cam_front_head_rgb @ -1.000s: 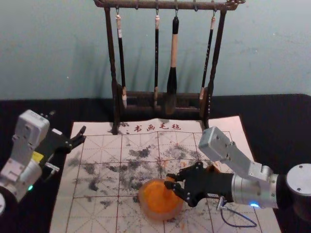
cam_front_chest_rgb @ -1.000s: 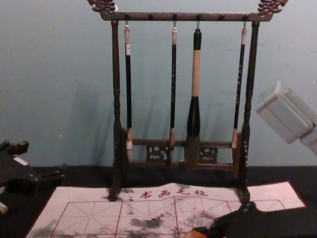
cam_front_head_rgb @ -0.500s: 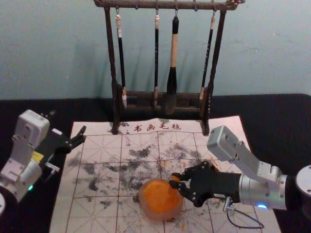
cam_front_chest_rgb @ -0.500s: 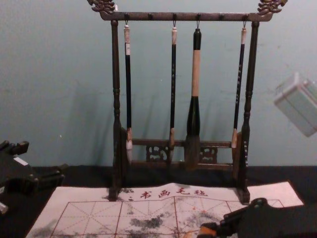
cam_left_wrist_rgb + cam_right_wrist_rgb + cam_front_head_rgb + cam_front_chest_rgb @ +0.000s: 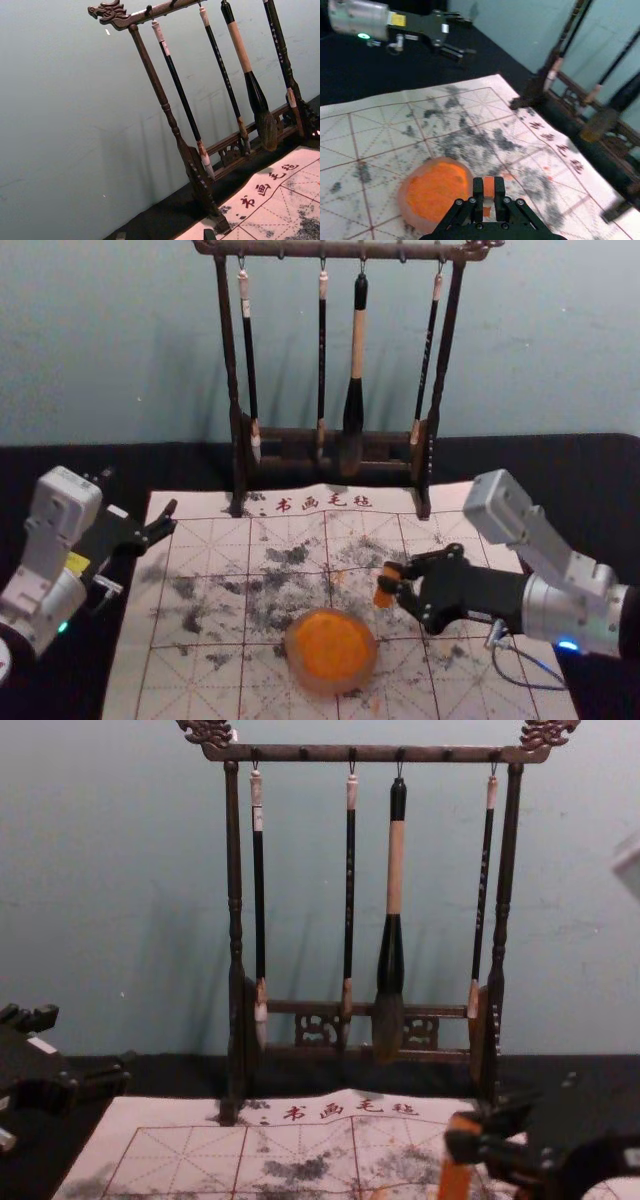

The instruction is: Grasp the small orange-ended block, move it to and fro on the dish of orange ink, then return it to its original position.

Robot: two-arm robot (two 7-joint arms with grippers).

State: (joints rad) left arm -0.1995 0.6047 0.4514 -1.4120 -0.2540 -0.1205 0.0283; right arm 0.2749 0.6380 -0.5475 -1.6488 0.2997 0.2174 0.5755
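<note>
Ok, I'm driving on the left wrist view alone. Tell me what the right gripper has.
Observer: It's the right gripper that holds the small orange-ended block, one finger on each side.

Operator: Place it against the ink dish for me.

Observer: In the head view, the block is clear of the dish of orange ink, beyond its far right edge.

Operator: Now place my left gripper.

Observer: Head view again: the left gripper is at the left edge of the mat.
</note>
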